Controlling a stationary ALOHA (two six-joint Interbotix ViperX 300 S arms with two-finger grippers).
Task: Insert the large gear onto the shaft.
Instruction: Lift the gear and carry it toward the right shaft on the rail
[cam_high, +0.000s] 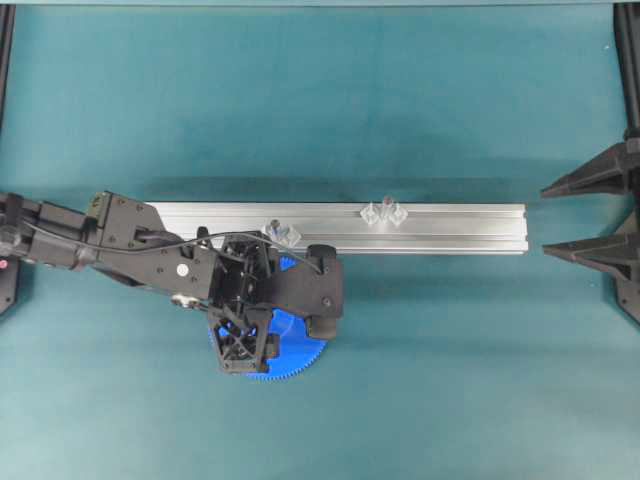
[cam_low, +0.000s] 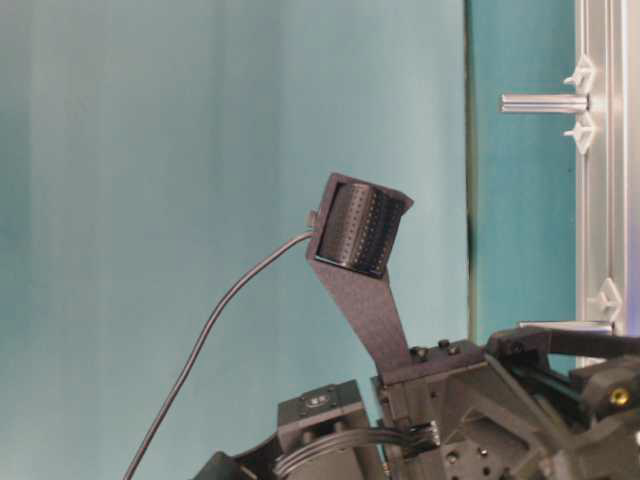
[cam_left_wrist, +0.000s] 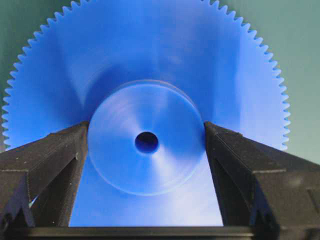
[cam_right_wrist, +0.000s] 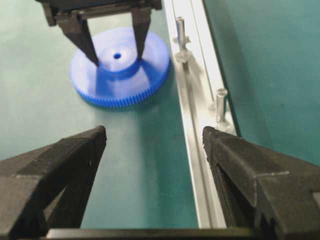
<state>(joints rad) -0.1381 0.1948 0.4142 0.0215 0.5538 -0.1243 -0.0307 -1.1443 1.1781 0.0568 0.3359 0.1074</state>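
From above, the left arm covers most of the large gear (cam_high: 290, 350); only its lower toothed rim and a blue patch show. The gear's hub and the left gripper (cam_high: 262, 318) fingertips are hidden there. In the left wrist view the gear's top and bottom run off the picture. At table level the nearer shaft (cam_low: 565, 326) is partly masked by the arm

My left arm (cam_high: 120, 240) is showing matte black angular plastic, silvery screws, and a thin black cable (cam_high: 150, 238) trailing along it. My right gripper (cam_right_wrist: 155, 145) is showing wedge-shaped black fingers (cam_right_wrist: 55, 175).
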